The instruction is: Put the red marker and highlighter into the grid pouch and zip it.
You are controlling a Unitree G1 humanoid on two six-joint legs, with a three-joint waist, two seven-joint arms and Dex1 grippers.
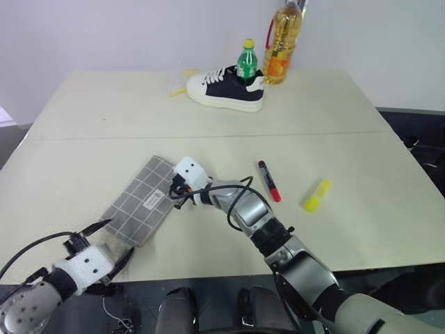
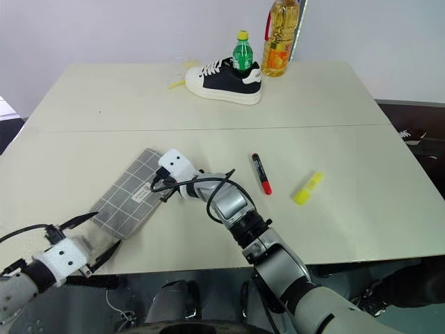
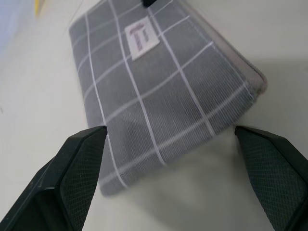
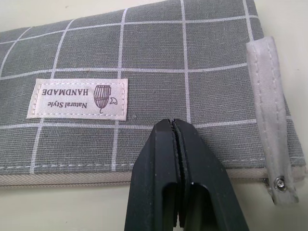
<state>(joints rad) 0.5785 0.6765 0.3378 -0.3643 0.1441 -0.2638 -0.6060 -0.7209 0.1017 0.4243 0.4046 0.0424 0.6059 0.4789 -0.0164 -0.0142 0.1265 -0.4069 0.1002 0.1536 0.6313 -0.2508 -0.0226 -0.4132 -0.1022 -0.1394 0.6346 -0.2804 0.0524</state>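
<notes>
Left eye view: wide beige table (image 1: 208,104) with a seam across the middle. At the far edge, black-and-white sneaker (image 1: 226,89), yellow oil bottle (image 1: 284,42) behind it, small green bottle (image 1: 247,61) with a yellow cap standing in the shoe.

Grid pouch (image 1: 144,200): flat on the near left part of the table, lying on a diagonal, white label facing up, zipper along the edge toward the right arm, zipper looks done up along the stretch seen in the right wrist view. A pale fabric tab sits at one end of that edge.

Right gripper (image 4: 179,144): reaching across to the pouch, fingers pressed fully together, tips over the grey fabric just past the zipper edge, close to the label. Cannot tell whether anything is pinched between them.

Left gripper (image 3: 171,159): at the near left table edge, jaws spread wide but not fully, nothing between them, pointed at the near short end of the pouch, straddling it without contact.

Red marker (image 1: 269,181): on the bare table right of the pouch, outside it.

Highlighter (image 1: 317,195): further right, near the marker but apart, also outside the pouch.
</notes>
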